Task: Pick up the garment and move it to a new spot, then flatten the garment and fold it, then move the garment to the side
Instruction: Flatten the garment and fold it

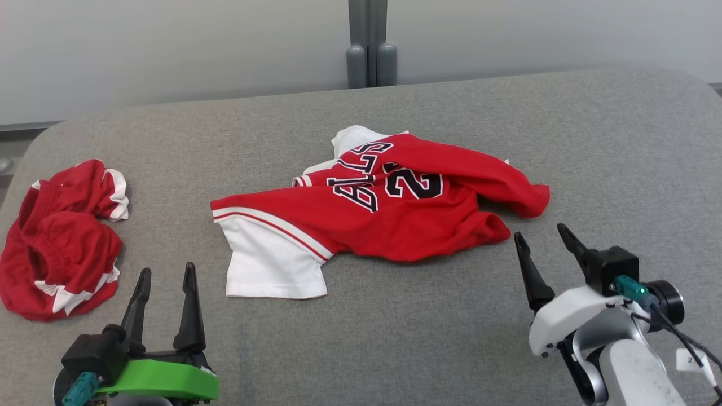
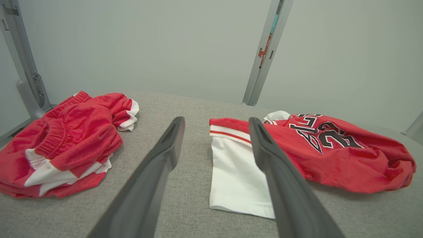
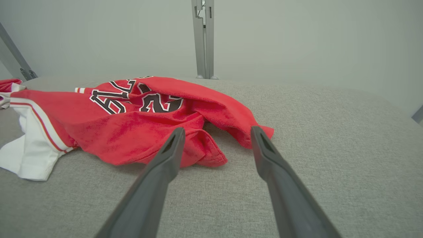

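Jaws on both arms stand wide apart and hold nothing. The left jaws hang above bare table between the two red heaps and touch neither. The right jaws sit just short of the jersey's crumpled right end, clear of it as far as the views show.

The jersey [image 1: 395, 220] lies rumpled near the middle of the table [image 1: 395, 338]. It is red, with black lettering and a number facing up, and one white panel [image 1: 273, 265] is spread flat toward the left jaws.

It looks like thin knit cloth: light, limp and not fragile. It will likely sag and drag rather than keep its shape, and it may cling a little to the table's grey felt-like cover. A single pinch would probably lift it as a dangling bunch. Better holds, I judge, are two separate edges taken low against the table: the red-striped hem by the white panel for the left, and the doubled red end for the right.

Well to the left, red-and-white shorts [image 1: 56, 242] sit bunched near the table's edge, apart from the jersey. Behind the table a grey post [image 1: 370, 51] rises against a pale wall.
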Controlling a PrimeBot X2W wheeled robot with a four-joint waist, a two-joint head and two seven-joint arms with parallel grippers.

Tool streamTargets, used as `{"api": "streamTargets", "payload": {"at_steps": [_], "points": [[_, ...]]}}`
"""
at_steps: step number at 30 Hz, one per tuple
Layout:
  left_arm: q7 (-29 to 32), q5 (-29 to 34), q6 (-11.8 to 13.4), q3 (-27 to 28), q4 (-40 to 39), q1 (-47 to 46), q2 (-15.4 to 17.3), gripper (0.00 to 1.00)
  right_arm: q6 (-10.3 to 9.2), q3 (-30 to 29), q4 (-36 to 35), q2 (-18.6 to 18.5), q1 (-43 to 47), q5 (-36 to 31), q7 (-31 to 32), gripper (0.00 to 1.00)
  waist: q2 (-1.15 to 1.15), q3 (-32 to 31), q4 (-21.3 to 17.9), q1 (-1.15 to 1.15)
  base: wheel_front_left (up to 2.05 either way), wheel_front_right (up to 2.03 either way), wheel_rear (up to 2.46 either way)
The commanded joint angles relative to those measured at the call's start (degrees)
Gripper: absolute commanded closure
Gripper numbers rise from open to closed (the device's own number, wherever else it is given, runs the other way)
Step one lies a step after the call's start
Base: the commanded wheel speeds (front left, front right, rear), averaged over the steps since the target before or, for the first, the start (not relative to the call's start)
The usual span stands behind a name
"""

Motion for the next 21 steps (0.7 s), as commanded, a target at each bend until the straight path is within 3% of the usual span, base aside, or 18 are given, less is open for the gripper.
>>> {"api": "streamTargets", "payload": {"at_steps": [1, 10, 16, 21], "points": [[-0.02, 0.42, -0.38, 0.29, -0.08, -0.98, -0.21, 0.00, -0.04, 0.16, 1.00, -1.56, -2.18, -0.47, 2.01, 0.00, 0.00, 0.58, 0.01, 0.00, 0.00, 0.00, 0.00], [-0.03, 1.14, -1.51, -0.01, 0.69, -3.47, -1.29, 0.00, -0.04, 10.16, 13.11, -11.46, -13.39, 4.61, 10.34, 0.00, 0.00, 3.80, 1.12, 0.00, 0.00, 0.00, 0.00], [-0.03, 1.26, -1.91, -0.16, 1.54, -4.99, -1.56, 0.00, -0.04, 19.66, 20.69, -15.49, -19.31, 11.06, 10.69, 0.00, 0.00, 5.62, 2.52, 0.00, 0.00, 0.00, 0.00], [-0.03, 1.28, -2.18, -0.12, 1.60, -5.70, -1.62, 0.00, -0.04, 24.17, 24.88, -17.27, -22.81, 14.88, 8.37, 0.00, 0.00, 6.65, 3.21, 0.00, 0.00, 0.00, 0.00]]}}
